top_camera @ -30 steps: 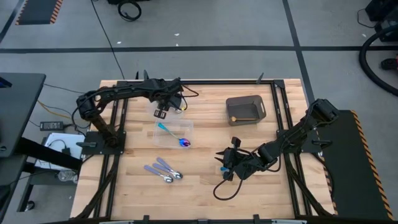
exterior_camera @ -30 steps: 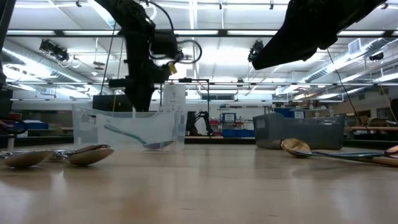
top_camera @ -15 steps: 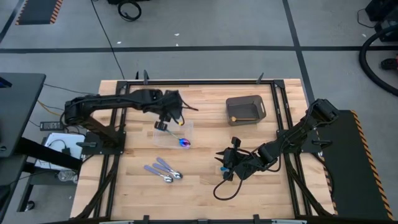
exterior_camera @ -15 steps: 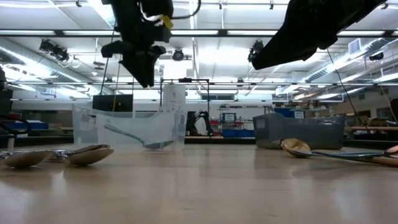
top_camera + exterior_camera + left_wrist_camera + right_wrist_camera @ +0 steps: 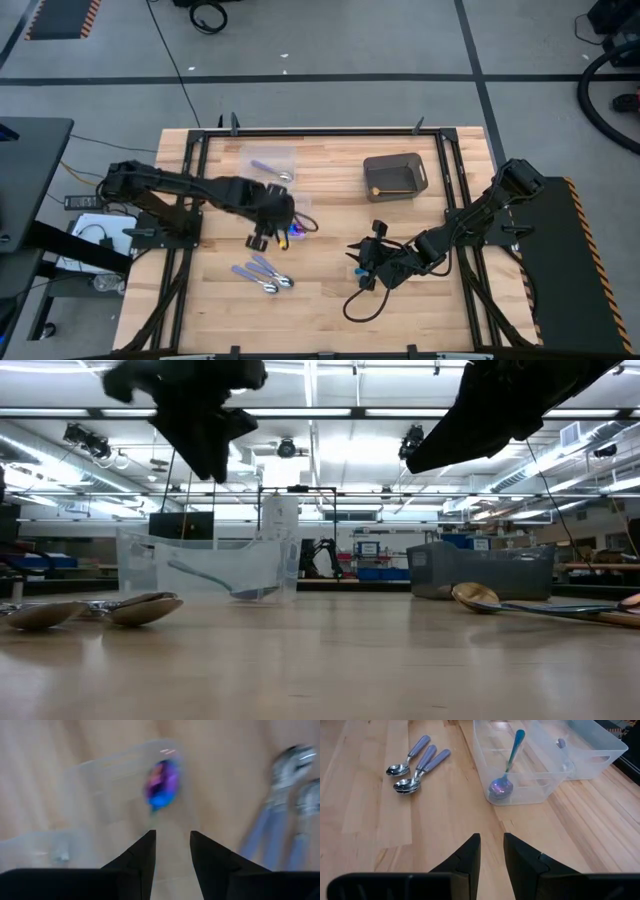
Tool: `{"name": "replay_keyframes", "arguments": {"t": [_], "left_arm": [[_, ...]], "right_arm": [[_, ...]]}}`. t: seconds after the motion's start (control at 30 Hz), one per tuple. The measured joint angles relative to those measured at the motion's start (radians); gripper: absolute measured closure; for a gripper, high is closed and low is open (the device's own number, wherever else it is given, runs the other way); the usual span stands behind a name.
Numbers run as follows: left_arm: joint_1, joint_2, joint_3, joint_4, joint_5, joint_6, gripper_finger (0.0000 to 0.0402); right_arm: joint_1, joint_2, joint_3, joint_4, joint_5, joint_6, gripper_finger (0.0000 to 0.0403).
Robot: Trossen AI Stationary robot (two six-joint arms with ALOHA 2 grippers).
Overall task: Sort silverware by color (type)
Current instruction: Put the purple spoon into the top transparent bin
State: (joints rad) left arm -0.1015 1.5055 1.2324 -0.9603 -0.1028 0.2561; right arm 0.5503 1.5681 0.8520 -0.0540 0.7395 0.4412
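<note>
Three lavender-handled spoons (image 5: 263,275) lie side by side on the table, also in the right wrist view (image 5: 417,762). A teal-handled spoon with a purple head (image 5: 506,767) lies in a clear tub (image 5: 540,790). Another lavender spoon (image 5: 272,171) lies in the far clear tub. A gold spoon (image 5: 476,597) rests on the table at the right of the low view. My left gripper (image 5: 263,238) hovers open at the near edge of the teal spoon's tub, its purple head (image 5: 162,784) just ahead. My right gripper (image 5: 491,847) waits right of the spoons, narrowly open.
A dark grey bin (image 5: 393,175) with a gold utensil inside stands toward the far right. The two clear tubs sit left of centre, one behind the other. A black frame (image 5: 300,130) borders the table. Bare wood lies between the lavender spoons and my right gripper.
My left gripper has swung from over the far clear tub toward the near edge, crossing the teal spoon's tub, and now hovers at its near side. The far tub and its lavender spoon have come into sight. My right arm has stayed put.
</note>
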Motion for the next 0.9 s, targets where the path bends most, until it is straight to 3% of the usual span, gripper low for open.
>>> {"name": "replay_keyframes", "arguments": {"t": [0.37,0.6,0.9], "left_arm": [[-0.18,0.0,-0.082,0.025,0.033,-0.212,0.0274],[-0.279,0.0,-0.165,0.137,0.034,-0.338,0.0274],[-0.381,0.0,-0.246,0.232,0.037,-0.481,0.0274]], "right_arm": [[-0.012,0.0,0.0,0.01,0.0,-0.036,0.0308],[-0.062,0.0,0.0,0.017,-0.011,-0.087,0.0308],[-0.097,0.0,0.0,0.104,-0.026,-0.239,0.0308]]}}
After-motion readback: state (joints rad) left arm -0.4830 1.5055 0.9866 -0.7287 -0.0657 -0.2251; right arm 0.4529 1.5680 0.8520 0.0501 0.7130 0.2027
